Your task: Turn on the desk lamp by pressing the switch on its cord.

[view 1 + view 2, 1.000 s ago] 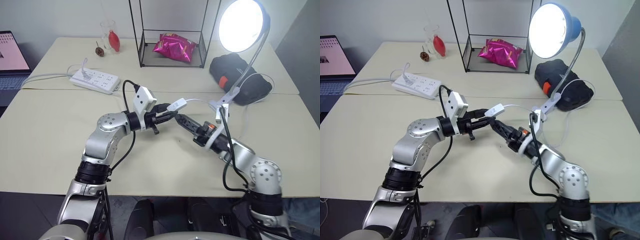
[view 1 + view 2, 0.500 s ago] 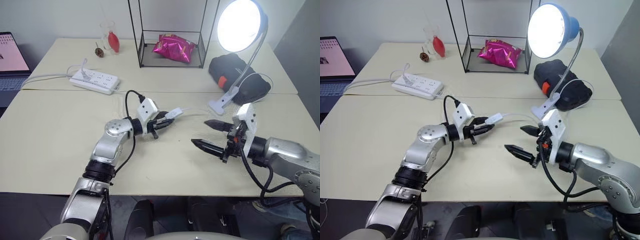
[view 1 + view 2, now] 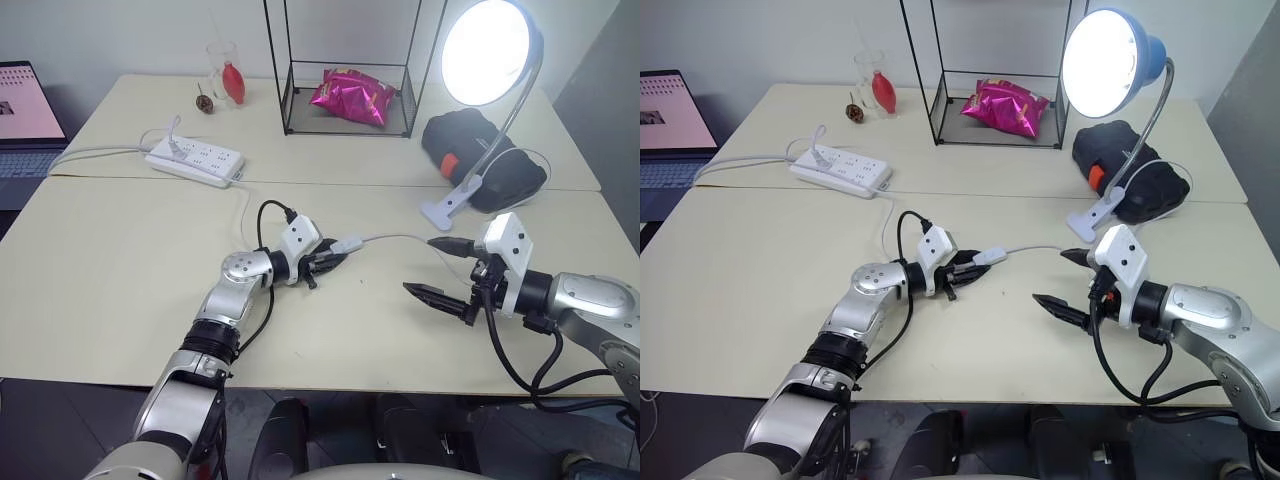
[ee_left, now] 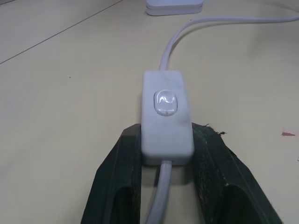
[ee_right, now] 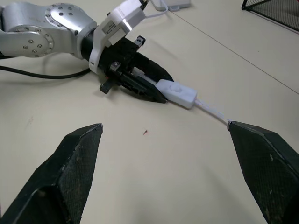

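The desk lamp stands at the back right on its clip base, its blue shade glowing bright. Its thin white cord runs left across the table to the small white switch. The switch lies low at the table's middle. My left gripper is shut on its near end, one black finger against each side, rocker facing up. My right gripper hovers open and wide to the right of the switch, apart from it, with nothing between its fingers.
A white power strip lies at the back left, with a laptop at the far left edge. A wire frame with a pink bag in it stands behind. A black bag sits by the lamp's base, and a glass at the back.
My left gripper has sunk to the table with the switch. My right gripper has drawn away from the switch to the right and rolled over. The lamp glows throughout.
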`<state>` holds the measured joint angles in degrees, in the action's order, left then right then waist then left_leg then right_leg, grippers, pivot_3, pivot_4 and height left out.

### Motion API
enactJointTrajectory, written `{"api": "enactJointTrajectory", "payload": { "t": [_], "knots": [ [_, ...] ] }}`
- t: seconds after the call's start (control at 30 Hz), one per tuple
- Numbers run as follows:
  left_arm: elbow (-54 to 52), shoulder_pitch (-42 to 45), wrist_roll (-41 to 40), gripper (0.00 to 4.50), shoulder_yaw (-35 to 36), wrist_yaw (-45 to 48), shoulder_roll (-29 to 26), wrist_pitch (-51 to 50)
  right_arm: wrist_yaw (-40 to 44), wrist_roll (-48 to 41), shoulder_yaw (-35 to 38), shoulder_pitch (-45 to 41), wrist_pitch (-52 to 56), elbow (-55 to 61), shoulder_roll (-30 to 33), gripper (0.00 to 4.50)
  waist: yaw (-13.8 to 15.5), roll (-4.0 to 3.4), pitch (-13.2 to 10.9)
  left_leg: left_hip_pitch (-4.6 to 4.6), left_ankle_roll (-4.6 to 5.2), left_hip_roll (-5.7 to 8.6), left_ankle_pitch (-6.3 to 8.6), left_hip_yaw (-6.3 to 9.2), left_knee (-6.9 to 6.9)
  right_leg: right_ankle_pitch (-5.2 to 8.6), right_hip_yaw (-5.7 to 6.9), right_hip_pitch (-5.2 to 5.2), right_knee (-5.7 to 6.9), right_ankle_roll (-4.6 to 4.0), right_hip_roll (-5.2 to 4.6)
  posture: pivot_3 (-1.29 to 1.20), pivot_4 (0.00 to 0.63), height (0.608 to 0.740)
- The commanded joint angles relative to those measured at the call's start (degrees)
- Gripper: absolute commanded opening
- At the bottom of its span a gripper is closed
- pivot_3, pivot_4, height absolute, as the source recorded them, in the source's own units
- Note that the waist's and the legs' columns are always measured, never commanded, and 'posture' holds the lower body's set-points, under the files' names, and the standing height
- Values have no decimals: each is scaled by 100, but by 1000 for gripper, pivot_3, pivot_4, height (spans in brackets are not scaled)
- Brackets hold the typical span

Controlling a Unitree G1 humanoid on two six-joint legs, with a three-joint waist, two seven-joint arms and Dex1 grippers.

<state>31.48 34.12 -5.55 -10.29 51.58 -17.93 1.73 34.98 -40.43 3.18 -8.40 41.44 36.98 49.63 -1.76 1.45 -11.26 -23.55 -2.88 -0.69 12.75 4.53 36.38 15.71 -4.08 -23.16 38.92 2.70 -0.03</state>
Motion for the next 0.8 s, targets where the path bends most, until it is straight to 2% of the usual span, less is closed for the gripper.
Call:
{"api": "enactJointTrajectory", "payload": {
  "t": [0.03,0.17,0.3,0.5,0.63,0.8],
  "knots": [
    [65,30,25,2671,3,84,33,92,143,140,67,-72,-136,19,-11,4500,0,0,0,0,0,0,0,0,2,0,0,0,1,1,0,0,150,740],
    [4,12,14,3472,78,15,14,117,239,304,34,-119,-204,-102,-50,4500,-2,0,0,0,0,0,0,0,9,-2,-1,2,2,3,0,0,150,740],
    [-666,-107,-40,4446,238,-128,-176,-101,418,548,-13,-201,-405,-310,-88,4500,-14,0,0,0,0,-1,0,0,14,-3,-1,2,5,3,0,0,150,740],
    [-2200,-432,-304,4491,472,-175,-597,-986,794,991,-91,-276,-888,-761,-78,4500,-7,0,0,-1,0,-2,0,1,18,-4,0,2,6,2,0,0,150,740],
    [-3465,-803,-577,4491,720,-106,-1106,-1861,1129,1059,-3,-430,-1137,-1087,-56,4500,-16,-1,-1,-2,0,-3,0,0,25,-5,-2,5,6,3,-1,0,150,740],
    [-4482,-1515,-964,4491,1208,50,-1897,-2580,1620,988,122,-623,-1316,-1442,63,4500,-31,-2,-1,1,0,-8,0,0,27,-5,0,5,10,4,0,0,150,740]
  ]
}}
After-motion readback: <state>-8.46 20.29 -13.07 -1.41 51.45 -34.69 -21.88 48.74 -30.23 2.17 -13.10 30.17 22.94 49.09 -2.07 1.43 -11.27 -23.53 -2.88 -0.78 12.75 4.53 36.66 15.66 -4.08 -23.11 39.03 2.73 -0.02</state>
